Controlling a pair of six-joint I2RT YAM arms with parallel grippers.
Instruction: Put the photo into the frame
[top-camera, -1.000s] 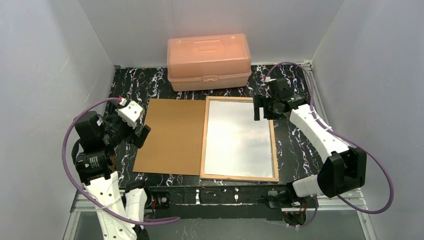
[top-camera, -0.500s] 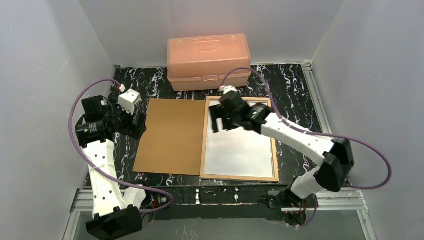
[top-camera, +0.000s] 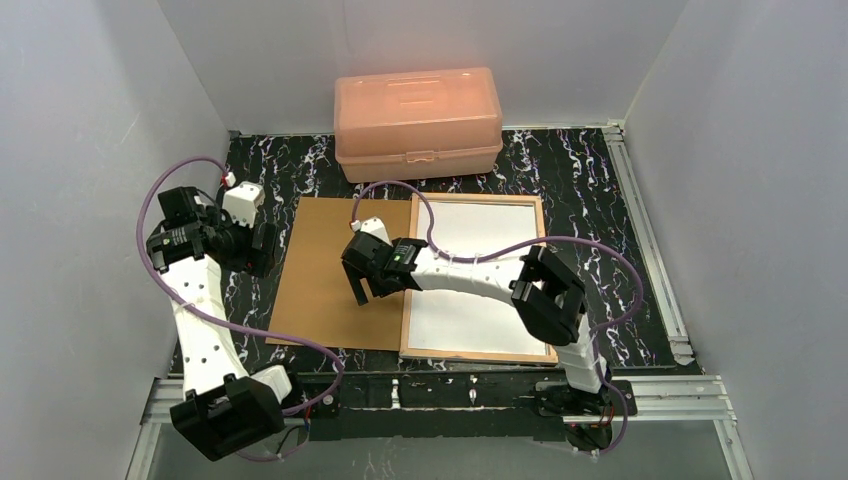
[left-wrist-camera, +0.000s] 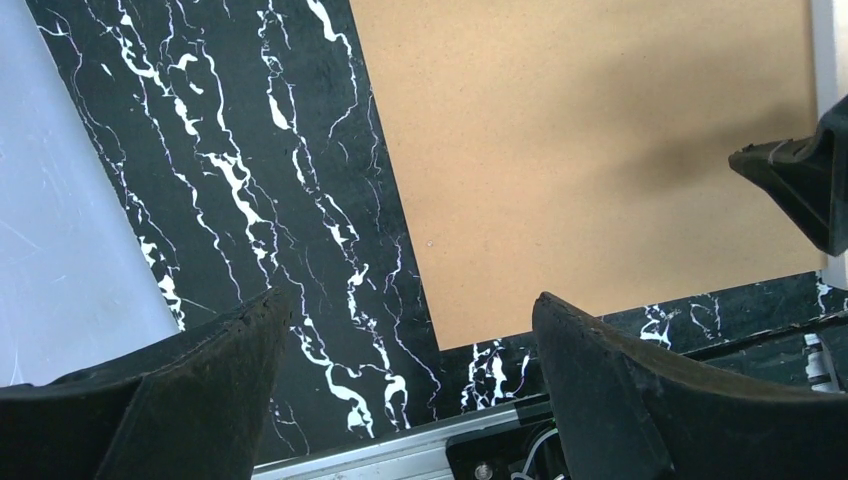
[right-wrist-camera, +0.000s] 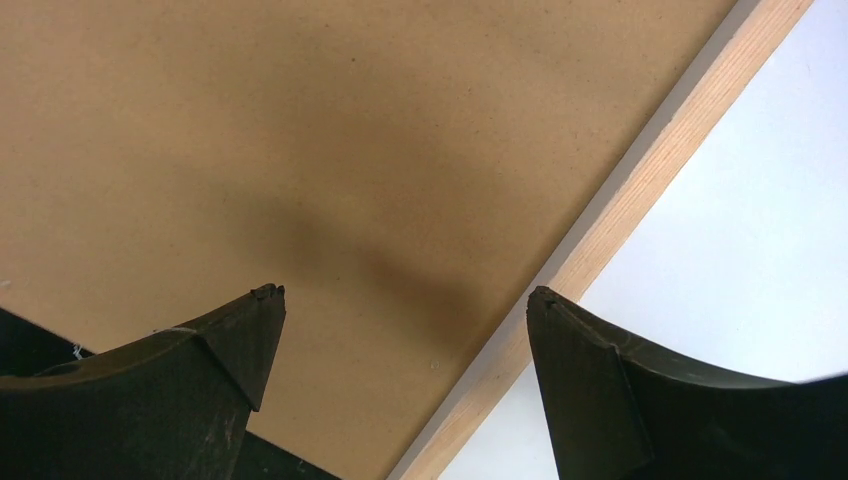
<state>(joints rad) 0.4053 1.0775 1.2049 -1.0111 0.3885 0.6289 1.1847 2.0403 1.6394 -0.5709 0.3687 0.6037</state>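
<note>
The frame lies right of centre, and its wood rail crosses the right wrist view. Inside the rails lies a plain white sheet, by its look the photo's back. My right gripper hangs open and empty over the brown backing board, just left of the frame's left rail. My left gripper is open and empty above the black table, off the board's left edge near its front corner.
An orange plastic box stands shut at the back. Grey walls close in both sides. A metal rail runs along the table's near edge. The right arm stretches across the frame.
The right arm swung from the frame's back right corner across the frame to the board's right side. The left arm drew back and left, its jaws narrowing slightly.
</note>
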